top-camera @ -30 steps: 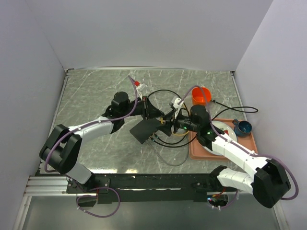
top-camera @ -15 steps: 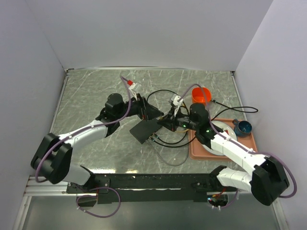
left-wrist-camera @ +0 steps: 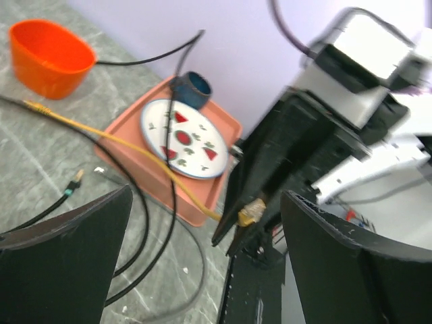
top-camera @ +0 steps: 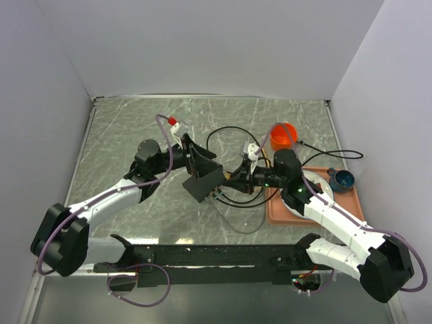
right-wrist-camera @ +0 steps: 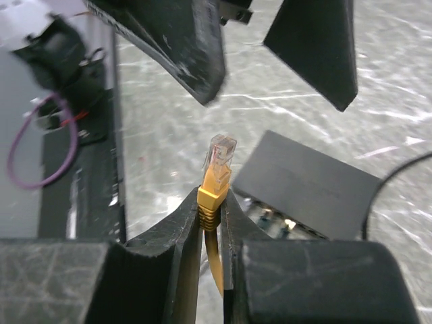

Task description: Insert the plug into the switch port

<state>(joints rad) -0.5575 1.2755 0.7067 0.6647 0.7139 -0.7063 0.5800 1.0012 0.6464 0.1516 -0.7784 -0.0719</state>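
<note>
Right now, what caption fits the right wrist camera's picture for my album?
Pinched in the right gripper, the yellow cable's clear-tipped plug hovers by the flat matte-black switch box.

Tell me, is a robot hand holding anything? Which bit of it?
The right gripper pinches the plug by its yellow boot, just behind the clear tip. The left gripper is open and holds nothing.

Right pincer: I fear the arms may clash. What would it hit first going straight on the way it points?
Likely the open left pincer, facing it: the plug in the right pincer aims near one of its fingers. The switch lies off to the side. Depth is unclear.
</note>
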